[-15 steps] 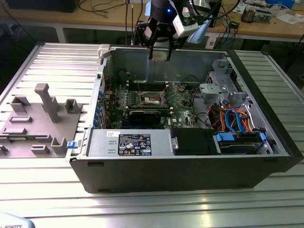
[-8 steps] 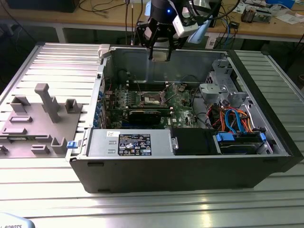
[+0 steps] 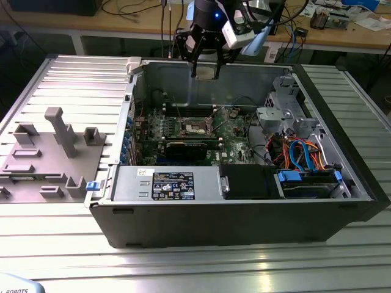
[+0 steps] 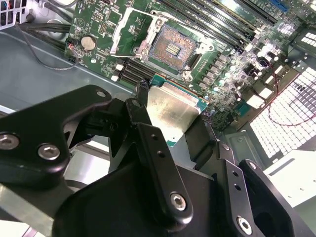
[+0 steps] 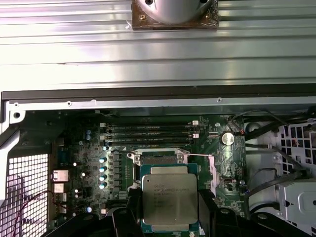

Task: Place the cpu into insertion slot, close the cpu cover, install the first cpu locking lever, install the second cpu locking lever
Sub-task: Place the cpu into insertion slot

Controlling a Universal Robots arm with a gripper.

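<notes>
My gripper (image 3: 206, 61) hangs above the inside of the open computer case, shut on the cpu (image 3: 206, 71), a flat square chip with a dull silver top. Both wrist views show the cpu (image 4: 173, 111) (image 5: 169, 200) pinched at two opposite edges by the black fingers (image 4: 148, 133) (image 5: 210, 212). Far below, on the green board, the insertion slot (image 4: 173, 49) (image 3: 197, 127) lies uncovered, its contact field showing. The cpu cover (image 4: 127, 29), a silvery frame, stands swung open at one side of the slot. The held chip hides most of the slot (image 5: 158, 158) in the first wrist view.
A long black card (image 3: 183, 148) lies in front of the slot, and memory slots (image 5: 148, 131) run beside it. The power supply (image 3: 168, 185) sits at the case front, with a drive cage and coloured cables (image 3: 299, 152) on the exterior view's right. A grey fixture plate (image 3: 49, 152) rests outside on the left.
</notes>
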